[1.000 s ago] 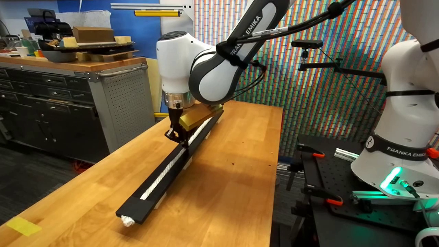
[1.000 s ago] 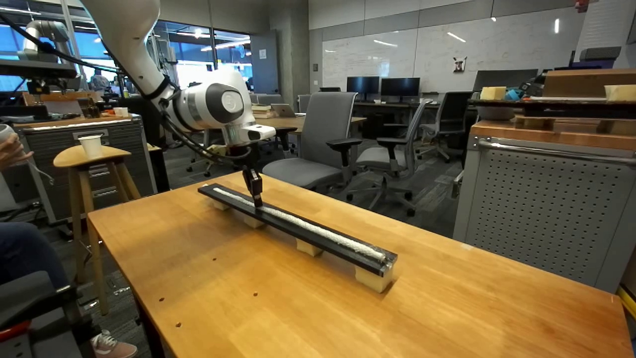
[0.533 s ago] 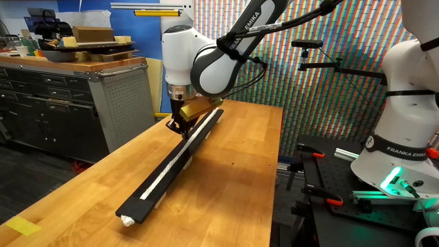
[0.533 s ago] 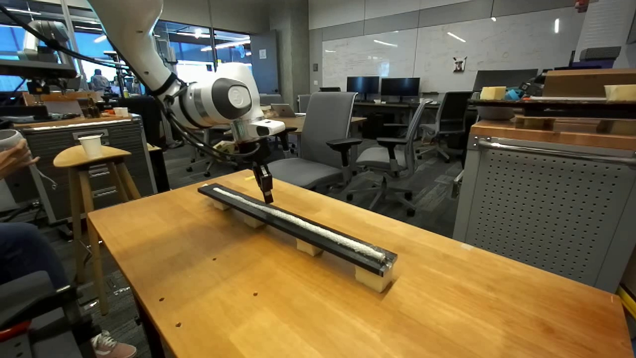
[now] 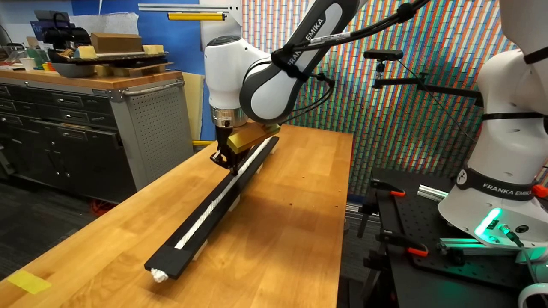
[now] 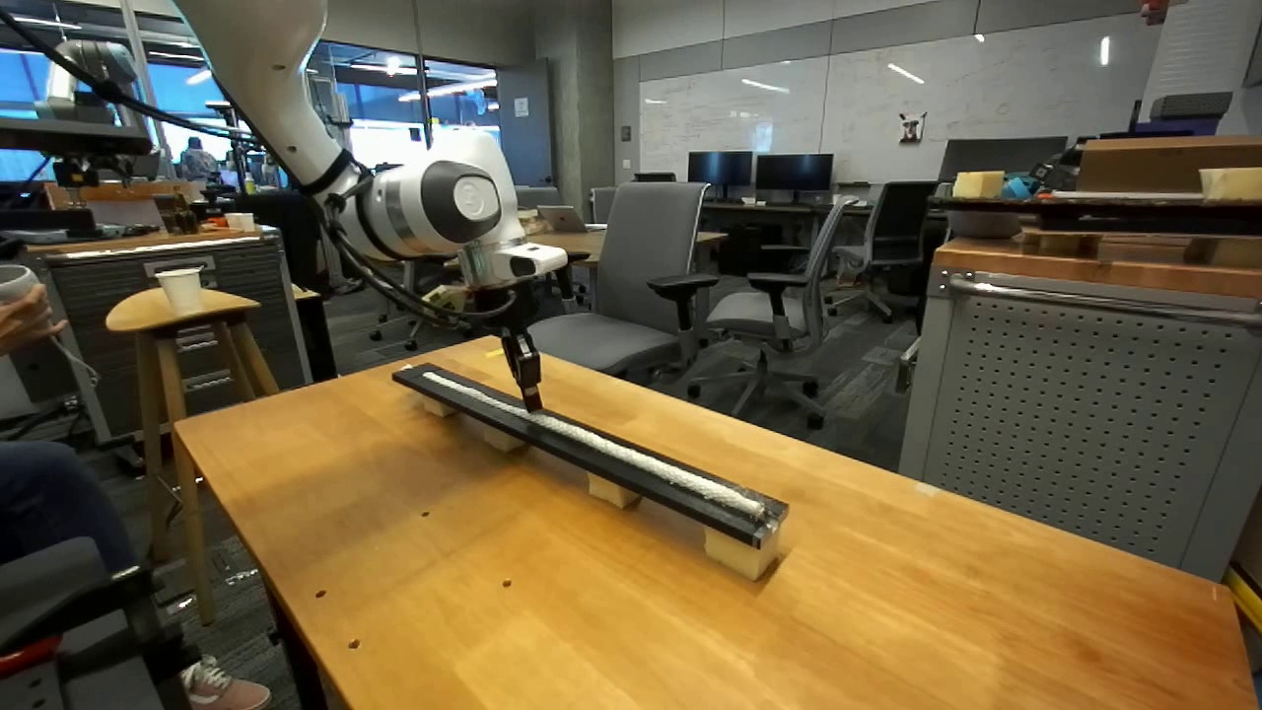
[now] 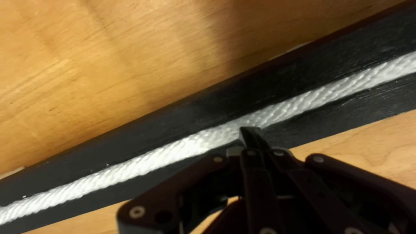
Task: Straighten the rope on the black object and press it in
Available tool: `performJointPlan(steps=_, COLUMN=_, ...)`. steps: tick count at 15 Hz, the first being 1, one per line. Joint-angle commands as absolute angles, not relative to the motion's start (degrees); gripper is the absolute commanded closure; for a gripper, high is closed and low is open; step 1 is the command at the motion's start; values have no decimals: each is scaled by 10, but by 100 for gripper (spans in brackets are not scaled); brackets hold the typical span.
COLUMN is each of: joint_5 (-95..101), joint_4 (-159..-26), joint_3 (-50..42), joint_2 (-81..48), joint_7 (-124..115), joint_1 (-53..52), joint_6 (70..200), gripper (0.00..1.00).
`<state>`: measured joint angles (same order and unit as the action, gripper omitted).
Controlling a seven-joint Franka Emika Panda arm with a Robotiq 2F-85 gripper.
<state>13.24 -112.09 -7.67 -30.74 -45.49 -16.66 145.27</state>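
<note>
A white rope (image 7: 182, 149) runs nearly straight along the middle of the black object (image 5: 169, 256), a long low bar seen in both exterior views. Both cross the wrist view diagonally. A frayed white end (image 5: 159, 275) pokes out at one end of the bar. My gripper (image 7: 252, 130) points down at the rope partway along, its fingers together with nothing between them. In the wrist view its tips overlap the rope's lower edge. In an exterior view the gripper (image 6: 533, 406) appears to meet the rope; how hard it presses I cannot tell. The tips hide a little of the rope.
Several pale blocks (image 6: 741, 552) hold the bar above the wooden table (image 6: 611, 611). Yellow tape (image 5: 30, 281) marks a table corner. Behind stand office chairs (image 6: 656, 266) and a tool cabinet (image 5: 150, 128). Another robot arm (image 5: 496, 141) is mounted beside the table.
My gripper lifted off the rope, shifted a short way along the bar, and came down again onto the rope. It stayed shut. The rope shows no clear shift.
</note>
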Motion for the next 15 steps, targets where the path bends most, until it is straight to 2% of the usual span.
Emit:
performJointPlan(steps=1, joint_5=133, joint_4=-1129, joint_3=-73, joint_2=-304, joint_7=-445, joint_1=-161, joint_6=1454, gripper=100)
performJointPlan(steps=7, joint_5=108, joint_4=-1103, joint_3=-60, joint_2=-341, joint_7=-409, joint_1=-142, joint_6=1437, gripper=100)
performJointPlan(steps=15, joint_5=116, joint_4=-1134, joint_3=-70, joint_2=-299, joint_7=-412, joint_1=-147, joint_6=1462, gripper=100)
